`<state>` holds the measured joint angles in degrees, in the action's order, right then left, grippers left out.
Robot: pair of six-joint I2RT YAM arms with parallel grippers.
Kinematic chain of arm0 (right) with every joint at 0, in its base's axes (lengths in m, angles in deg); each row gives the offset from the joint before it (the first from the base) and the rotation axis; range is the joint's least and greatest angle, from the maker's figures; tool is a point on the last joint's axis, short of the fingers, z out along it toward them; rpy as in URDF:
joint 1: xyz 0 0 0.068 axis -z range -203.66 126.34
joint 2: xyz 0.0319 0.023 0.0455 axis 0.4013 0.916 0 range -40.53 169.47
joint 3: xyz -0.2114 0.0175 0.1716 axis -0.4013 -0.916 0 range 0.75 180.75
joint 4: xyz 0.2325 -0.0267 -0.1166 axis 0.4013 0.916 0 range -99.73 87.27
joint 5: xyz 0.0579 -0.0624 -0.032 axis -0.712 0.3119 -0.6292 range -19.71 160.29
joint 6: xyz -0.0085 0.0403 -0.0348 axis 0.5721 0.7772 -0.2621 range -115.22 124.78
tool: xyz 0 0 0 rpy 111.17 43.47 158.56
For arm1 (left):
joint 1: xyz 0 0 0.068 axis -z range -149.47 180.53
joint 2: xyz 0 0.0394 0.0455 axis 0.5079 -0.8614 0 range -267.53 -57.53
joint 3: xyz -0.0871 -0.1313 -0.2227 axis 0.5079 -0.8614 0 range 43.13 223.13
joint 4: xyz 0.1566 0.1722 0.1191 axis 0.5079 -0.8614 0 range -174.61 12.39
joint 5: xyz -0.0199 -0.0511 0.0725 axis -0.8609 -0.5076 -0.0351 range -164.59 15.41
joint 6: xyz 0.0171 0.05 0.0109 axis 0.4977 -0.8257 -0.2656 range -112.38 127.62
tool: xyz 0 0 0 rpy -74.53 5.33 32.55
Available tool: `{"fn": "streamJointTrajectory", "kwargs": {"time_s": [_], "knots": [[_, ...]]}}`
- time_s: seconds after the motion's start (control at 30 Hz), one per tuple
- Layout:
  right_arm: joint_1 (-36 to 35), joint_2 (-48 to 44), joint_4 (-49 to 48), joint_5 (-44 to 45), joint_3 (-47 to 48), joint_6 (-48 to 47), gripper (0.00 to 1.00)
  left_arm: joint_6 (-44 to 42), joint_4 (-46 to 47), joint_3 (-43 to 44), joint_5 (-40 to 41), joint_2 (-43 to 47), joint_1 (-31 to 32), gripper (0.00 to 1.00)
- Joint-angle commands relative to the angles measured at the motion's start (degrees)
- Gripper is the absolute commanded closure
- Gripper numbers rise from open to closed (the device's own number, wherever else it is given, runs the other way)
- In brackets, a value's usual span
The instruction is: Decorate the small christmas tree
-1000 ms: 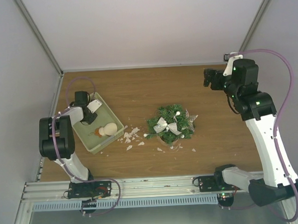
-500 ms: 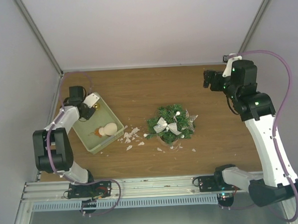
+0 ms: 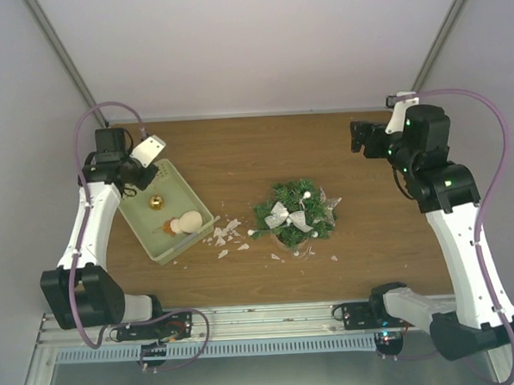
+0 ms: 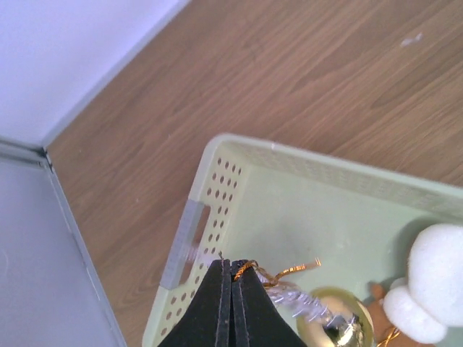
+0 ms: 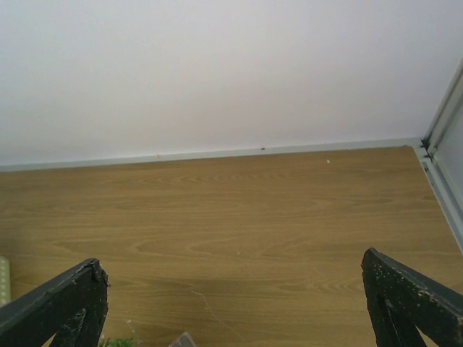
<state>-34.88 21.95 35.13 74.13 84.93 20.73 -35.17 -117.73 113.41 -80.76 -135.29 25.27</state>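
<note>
Tree (image 3: 292,212) already wears a bow (image 3: 284,217), so I judge us midway: left gripper (image 4: 230,269) clamped on the bauble (image 4: 334,327) by its loop over the tray (image 4: 311,159), right gripper (image 5: 230,264) agape, snowman (image 3: 188,222) waiting.

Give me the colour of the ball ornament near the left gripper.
The ball ornament is shiny gold; clearest in the left wrist view.

We see our right gripper (image 5: 230,260), its black fingers (image 5: 409,296) spread wide above the brown wood-grain tabletop (image 5: 217,210), a white wall (image 5: 217,72) beyond.
</note>
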Motion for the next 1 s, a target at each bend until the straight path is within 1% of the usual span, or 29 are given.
{"fn": "streamJointTrajectory", "kwargs": {"time_s": [0.0, 0.03, 0.13, 0.23, 0.37, 0.47, 0.53, 0.77, 0.83, 0.97], "knots": [[0.5, -1.93, -2.27, -3.64, 0.18, -3.15, 0.05, 1.8, -5.9, 6.65, -8.95, 2.28, 1.21, 1.0], [0.5, -2.11, -1.85, -4.84, 0.31, -3.73, 0.05, 2.13, -6.88, 8.22, -10.1, 2.26, 1.93, 1.0], [0.43, -2.48, -0.41, -4.84, 1.23, -4.97, 0.05, 3.14, -8.82, 12.03, -12.07, 2.17, 4.64, 1.0], [0.45, -3.0, 0.03, -5.24, 1.07, -5.27, 0.05, 3.42, -8.74, 13.14, -11.85, 2.14, 6.46, 1.0], [0.5, -3.64, 0.51, -6.23, 0.24, -5.2, 0.05, 2.42, -8.61, 9.78, -8.4, 3.02, 6.57, 1.0], [0.45, -3.62, 0.49, -6.01, -0.32, -5.63, 0.05, 1.61, -6.83, 5.57, -7.57, 6.7, 6.57, 1.0], [0.46, -3.27, 0.54, -6.26, -0.26, -5.66, 0.05, 1.44, -5.8, 4.32, -6.78, 8.52, 6.57, 1.0], [0.42, -3.16, -0.6, -10.14, 0.09, -4.87, 0.05, 1.02, -7.79, 7.87, -5.34, 10.93, 6.57, 1.0], [0.47, -3.43, -0.6, -10.26, 0.08, -4.72, 0.05, 0.14, -7.68, 6.12, -4.36, 11.72, 6.51, 1.0], [0.42, -3.76, -0.31, -11.0, -0.96, -4.72, 0.05, -1.71, -3.87, -4.31, 1.17, 13.0, 6.49, 1.0]]}}
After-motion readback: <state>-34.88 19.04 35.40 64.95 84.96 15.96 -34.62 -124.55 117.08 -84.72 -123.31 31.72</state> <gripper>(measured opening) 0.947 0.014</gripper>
